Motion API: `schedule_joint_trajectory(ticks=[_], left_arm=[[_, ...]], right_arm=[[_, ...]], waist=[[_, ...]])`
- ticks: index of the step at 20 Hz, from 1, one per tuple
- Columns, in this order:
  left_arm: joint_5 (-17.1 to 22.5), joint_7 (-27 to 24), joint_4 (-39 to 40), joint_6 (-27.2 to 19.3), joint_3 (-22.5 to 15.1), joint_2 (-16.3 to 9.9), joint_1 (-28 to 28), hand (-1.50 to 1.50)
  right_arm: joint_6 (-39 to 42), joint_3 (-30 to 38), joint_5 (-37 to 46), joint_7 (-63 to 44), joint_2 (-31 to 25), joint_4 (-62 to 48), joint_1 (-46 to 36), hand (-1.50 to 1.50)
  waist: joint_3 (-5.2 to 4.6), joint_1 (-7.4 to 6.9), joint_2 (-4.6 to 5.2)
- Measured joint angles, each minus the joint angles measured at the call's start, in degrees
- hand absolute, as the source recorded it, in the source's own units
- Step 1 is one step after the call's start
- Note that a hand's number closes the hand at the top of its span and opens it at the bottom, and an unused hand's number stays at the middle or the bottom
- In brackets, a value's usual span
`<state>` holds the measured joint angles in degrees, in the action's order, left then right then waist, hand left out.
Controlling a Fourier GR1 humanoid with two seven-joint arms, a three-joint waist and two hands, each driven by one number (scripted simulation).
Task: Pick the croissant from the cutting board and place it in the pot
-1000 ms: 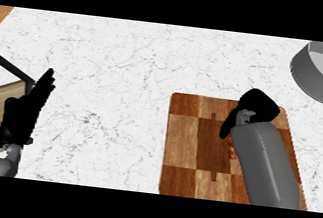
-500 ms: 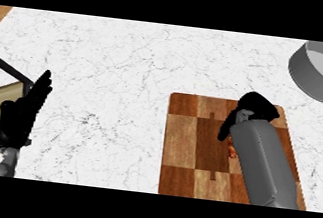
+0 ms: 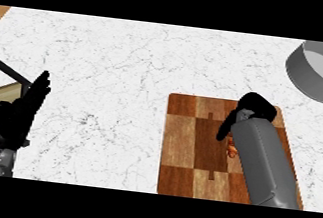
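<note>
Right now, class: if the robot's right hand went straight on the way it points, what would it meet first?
Likely the cutting board; the right hand points down towards it, so the pot seems off-line to the right.

Cutting board (image 3: 190, 144) lower right of centre on the counter (image 3: 125, 61). Pot (image 3: 319, 72) upper right, well apart from the board. Right hand (image 3: 250, 111) over the board's upper right part; croissant (image 3: 231, 148) just beneath its forearm. Left hand (image 3: 21, 112) at left edge.
</note>
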<state>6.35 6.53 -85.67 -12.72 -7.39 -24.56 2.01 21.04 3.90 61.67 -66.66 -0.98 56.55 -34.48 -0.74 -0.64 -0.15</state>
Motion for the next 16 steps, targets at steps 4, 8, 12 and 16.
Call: schedule_joint_trajectory(ticks=[4, 8, 12, 16], left_arm=[[0.5, -0.1, -0.4, 0.9, 0.4, 0.0, -0.4, 0.00], [0.2, 0.3, -0.3, 0.7, 0.7, 0.3, -0.4, 0.00], [-0.4, -0.9, -0.7, 0.9, 0.8, 0.4, -1.2, 0.00], [-0.8, -0.9, -0.5, 0.2, 0.9, 0.5, -1.4, 0.00]], right_arm=[[0.3, -0.5, 1.5, 1.8, -0.2, -0.6, -0.2, 1.50], [0.3, -1.4, 1.2, 1.9, -0.2, -0.7, -0.4, 1.50], [1.4, -1.8, 0.4, 6.0, -1.2, 0.6, 0.3, 1.50], [5.0, -4.0, -3.9, 22.7, -4.9, 4.3, 1.1, 1.50]], waist=[[-0.11, 0.17, -0.06], [0.05, 0.29, -0.25], [0.17, 0.54, -0.34], [0.49, 0.75, -0.24]])
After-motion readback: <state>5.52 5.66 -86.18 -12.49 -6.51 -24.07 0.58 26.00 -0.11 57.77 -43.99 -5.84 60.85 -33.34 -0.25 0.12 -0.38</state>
